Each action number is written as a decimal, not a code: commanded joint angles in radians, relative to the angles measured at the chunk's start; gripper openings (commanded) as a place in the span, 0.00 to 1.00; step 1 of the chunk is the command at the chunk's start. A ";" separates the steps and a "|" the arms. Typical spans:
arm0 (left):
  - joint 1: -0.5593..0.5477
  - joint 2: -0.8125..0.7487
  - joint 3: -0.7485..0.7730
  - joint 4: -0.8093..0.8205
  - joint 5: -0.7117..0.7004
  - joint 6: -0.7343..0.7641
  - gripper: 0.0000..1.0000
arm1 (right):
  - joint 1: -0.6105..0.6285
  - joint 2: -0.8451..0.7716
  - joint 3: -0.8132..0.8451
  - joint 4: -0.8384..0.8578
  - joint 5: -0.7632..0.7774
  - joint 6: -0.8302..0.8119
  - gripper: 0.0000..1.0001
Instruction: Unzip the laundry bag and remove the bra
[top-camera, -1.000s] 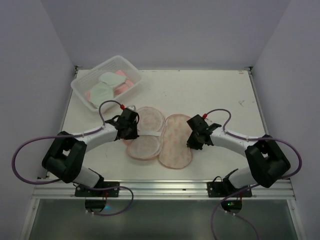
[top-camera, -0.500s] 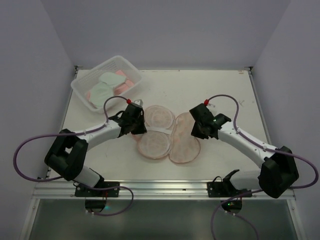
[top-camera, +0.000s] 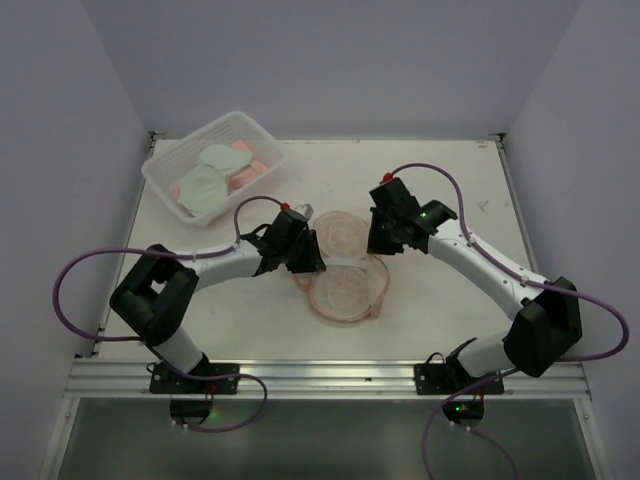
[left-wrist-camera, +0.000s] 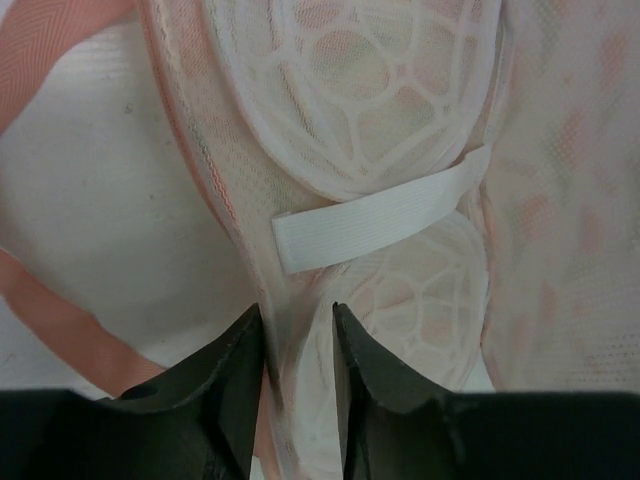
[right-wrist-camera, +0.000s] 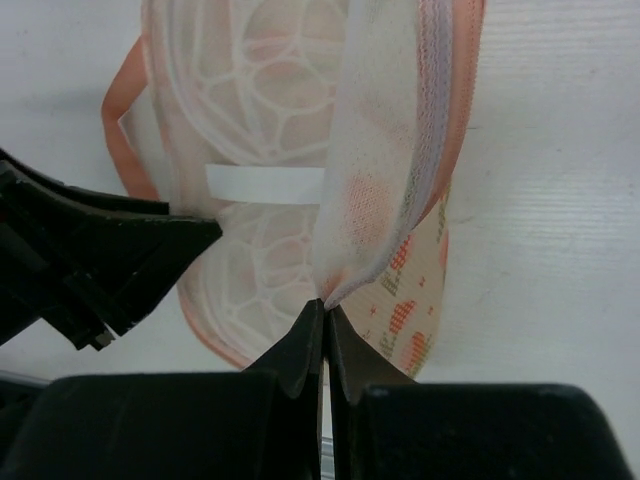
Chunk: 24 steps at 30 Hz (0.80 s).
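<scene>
The laundry bag (top-camera: 345, 288) lies unzipped at mid-tabletop (top-camera: 450, 190). The right hand (right-wrist-camera: 322, 310) is pressed together on its printed lid flap, holding it up. The left hand (left-wrist-camera: 298, 320) is slightly spread astride the bag's pink rim and grips nothing. Inside are white ribbed domes and an elastic strap (left-wrist-camera: 380, 215); I cannot make out the bra. Unzipping looks done; the next move likely means folding the lid flap back over the bag.

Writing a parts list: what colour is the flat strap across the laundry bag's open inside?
Plain white strap, clearest in the left wrist view.
</scene>
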 joint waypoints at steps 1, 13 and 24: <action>0.002 -0.054 -0.034 0.053 0.017 -0.017 0.37 | 0.001 0.021 0.034 0.088 -0.177 -0.031 0.00; 0.121 -0.344 -0.188 -0.023 -0.025 0.017 0.86 | 0.030 0.159 0.040 0.292 -0.391 0.003 0.00; 0.140 -0.349 -0.352 0.085 0.014 0.006 0.61 | 0.061 0.322 0.060 0.440 -0.455 0.074 0.00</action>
